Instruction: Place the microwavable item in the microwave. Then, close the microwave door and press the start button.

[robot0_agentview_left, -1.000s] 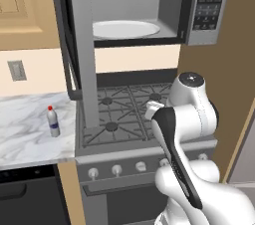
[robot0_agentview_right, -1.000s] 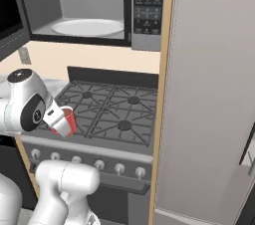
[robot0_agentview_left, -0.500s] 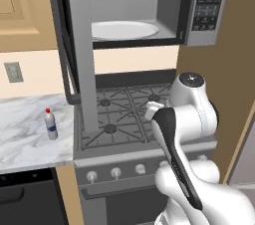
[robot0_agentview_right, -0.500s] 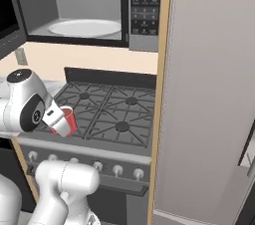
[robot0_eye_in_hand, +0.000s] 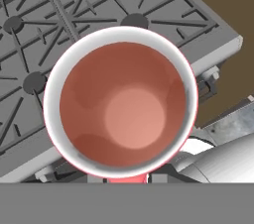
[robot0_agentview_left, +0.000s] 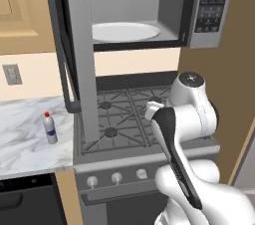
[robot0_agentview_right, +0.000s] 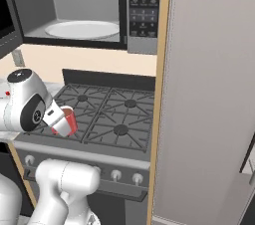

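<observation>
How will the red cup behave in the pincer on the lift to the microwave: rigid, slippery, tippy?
The red cup looks rigid, so it likely won't deform. Smooth round walls may let it slip or rotate in the pincer. It looks filled in the hand view, so it could spill if tipped.

Marble counter (robot0_agentview_left: 25, 144) left of stove (robot0_agentview_left: 124, 119); small bottle (robot0_agentview_left: 49, 128) stands upright on counter.

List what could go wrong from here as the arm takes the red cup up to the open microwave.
1. The red cup hangs tilted in the gripper above the stove; a slip would likely drop it onto the grates.
2. The microwave sits well above, so the lift could knock the cup against its lower edge.
3. The microwave door stands open beside the path; the arm might clip it.
</observation>
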Tool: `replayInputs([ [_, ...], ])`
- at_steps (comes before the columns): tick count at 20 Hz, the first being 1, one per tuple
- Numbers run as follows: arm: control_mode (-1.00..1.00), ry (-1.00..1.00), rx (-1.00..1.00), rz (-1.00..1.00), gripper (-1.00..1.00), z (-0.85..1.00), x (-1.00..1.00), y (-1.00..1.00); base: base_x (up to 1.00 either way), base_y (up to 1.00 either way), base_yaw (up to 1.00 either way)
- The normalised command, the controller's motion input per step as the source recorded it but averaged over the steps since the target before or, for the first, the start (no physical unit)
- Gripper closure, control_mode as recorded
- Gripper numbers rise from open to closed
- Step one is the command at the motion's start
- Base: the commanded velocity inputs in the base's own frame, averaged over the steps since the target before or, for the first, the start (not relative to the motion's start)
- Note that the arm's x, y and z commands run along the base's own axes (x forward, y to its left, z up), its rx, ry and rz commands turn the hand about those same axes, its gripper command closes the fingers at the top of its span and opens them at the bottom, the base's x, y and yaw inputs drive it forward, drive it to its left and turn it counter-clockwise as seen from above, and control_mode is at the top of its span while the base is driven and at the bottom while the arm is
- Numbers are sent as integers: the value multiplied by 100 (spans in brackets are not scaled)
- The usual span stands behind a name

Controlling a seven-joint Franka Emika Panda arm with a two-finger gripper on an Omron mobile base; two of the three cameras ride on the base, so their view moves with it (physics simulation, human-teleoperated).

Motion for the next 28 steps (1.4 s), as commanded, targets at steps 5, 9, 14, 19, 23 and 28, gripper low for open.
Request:
replayInputs([
  [5, 100, 0, 0, 0, 100, 0, 0, 0, 9, 0, 0],
  [9, 100, 0, 0, 0, 100, 0, 0, 0, 3, -3, 0],
  [14, -100, -7, 0, 0, 100, 40, -1, -7, 0, 0, 0],
  [19, -100, -14, -2, 1, 100, 90, 0, -1, 0, 0, 0],
  [23, -100, -16, -5, 8, 100, 90, 0, 0, 0, 0, 0],
  [28, -100, -13, -8, 3, 100, 69, 7, 1, 0, 0, 0],
])
